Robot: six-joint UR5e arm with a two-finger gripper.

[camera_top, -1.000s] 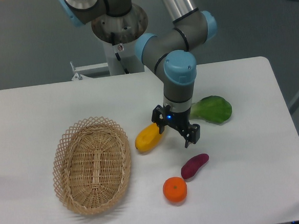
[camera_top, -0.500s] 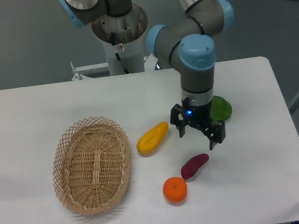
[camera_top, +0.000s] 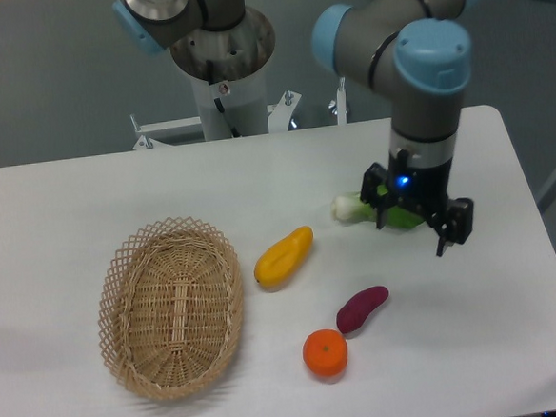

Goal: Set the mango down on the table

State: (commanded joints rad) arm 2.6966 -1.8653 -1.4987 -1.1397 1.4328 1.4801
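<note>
Jaws spread wide, empty — gripper [camera_top: 411,218] well apart from mango [camera_top: 283,258].

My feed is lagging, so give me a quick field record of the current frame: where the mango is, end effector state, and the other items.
mango: lying on the table, right of the basket, nothing touching it
end effector: open, empty, above the leafy vegetable, well right of the mango
basket: front left, empty
leafy vegetable: partly hidden behind the end effector
sweet potato: front of the mango
orange: beside the sweet potato, nearest the front edge
</note>
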